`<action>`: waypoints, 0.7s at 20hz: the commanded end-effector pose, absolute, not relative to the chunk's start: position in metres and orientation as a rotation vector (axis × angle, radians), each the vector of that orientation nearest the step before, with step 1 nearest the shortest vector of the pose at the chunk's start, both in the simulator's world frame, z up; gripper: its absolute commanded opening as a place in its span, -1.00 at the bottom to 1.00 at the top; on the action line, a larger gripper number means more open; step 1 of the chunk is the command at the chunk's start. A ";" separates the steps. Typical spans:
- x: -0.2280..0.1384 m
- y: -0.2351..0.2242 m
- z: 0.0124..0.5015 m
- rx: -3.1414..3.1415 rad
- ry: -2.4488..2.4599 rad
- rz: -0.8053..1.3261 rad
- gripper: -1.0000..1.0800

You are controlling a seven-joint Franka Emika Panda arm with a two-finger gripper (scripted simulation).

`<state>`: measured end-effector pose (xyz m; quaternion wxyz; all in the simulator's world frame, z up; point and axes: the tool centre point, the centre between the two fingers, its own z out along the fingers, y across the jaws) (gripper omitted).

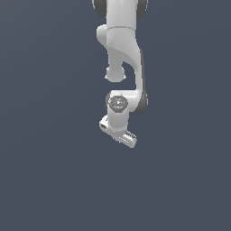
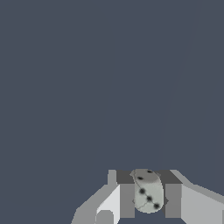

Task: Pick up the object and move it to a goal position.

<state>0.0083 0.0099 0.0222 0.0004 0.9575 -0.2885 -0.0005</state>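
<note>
carry phase | gripper (image 2: pixel 149 200) clenched on the die (image 2: pixel 148 194), a pale rounded cube with dark pips, seated between both fingers (image 2: pixel 127 200) | exterior view: arm (image 1: pixel 122 54) hangs from 12 o'clock, die hidden | we judge: keep the squeeze steady, move slowly, no wrist twist; goal unseen
</note>
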 end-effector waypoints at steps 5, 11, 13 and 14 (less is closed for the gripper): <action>0.009 0.048 0.061 3.009 -0.904 0.000 -1.00; 0.011 0.100 0.113 3.008 -0.905 0.000 -1.00; 0.012 0.118 0.132 3.007 -0.905 0.001 -1.00; 0.013 0.127 0.141 3.007 -0.905 0.001 -1.00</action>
